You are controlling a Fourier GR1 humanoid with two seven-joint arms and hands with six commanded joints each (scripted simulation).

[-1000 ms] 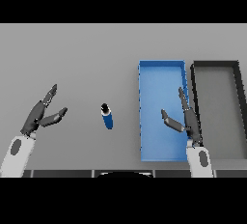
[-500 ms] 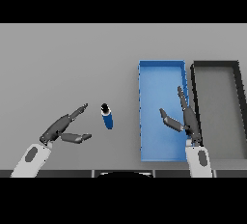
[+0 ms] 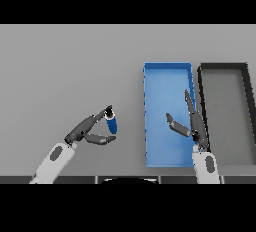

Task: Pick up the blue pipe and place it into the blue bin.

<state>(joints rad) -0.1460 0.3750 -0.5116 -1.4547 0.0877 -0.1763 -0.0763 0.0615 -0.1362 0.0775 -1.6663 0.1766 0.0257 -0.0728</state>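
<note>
While the left hand point(image 3: 86, 130) reaches the blue pipe point(image 3: 112, 123) left of the blue bin point(image 3: 167, 76), fingers loose, nothing grasped, the right hand point(image 3: 192, 123) hovers released over that bin.

my left white and grey arm comes in from the lower left and slants up toward the middle. its dark left robot hand point(image 3: 86, 130) is stretched forward, the upper fingers point(image 3: 98, 118) running long and nearly straight up to the right, the thumb point(image 3: 100, 139) spread out below them, so the hand reads as a loose, unclosed reach. i cannot tell whether the fingertips touch anything.

my right white and grey arm rises almost straight from the lower edge. its dark right robot hand point(image 3: 194, 124) stands upright with the fingers extended upward and the thumb point(image 3: 176, 124) splayed out to the left, holding nothing.
</note>
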